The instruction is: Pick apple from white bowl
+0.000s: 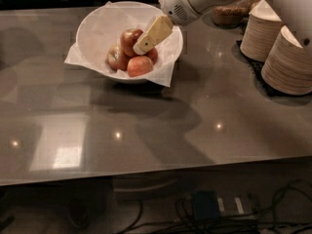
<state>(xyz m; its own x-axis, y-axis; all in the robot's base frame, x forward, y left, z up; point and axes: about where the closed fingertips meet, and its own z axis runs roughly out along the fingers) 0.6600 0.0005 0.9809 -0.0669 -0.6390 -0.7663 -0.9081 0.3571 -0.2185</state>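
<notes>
The white bowl (97,28), lined with crinkled white paper, stands on the grey table at the back left. It holds several apples. The deep dark-red apple (128,37) lies on top of the pile. A paler pinkish-orange apple (139,66) lies at the front, a red apple with a yellowish patch (115,57) at the left, and another red apple (153,55) at the right. My gripper (141,47), cream-coloured, reaches down from the upper right into the bowl. Its tip is just right of the dark-red apple and covers that apple's right edge.
Two tall stacks of cream disposable bowls (288,61) stand on a black mat at the right edge. A woven basket (229,14) sits behind my arm (195,1). The grey table (161,130) stretches toward the front edge, with cables on the floor below.
</notes>
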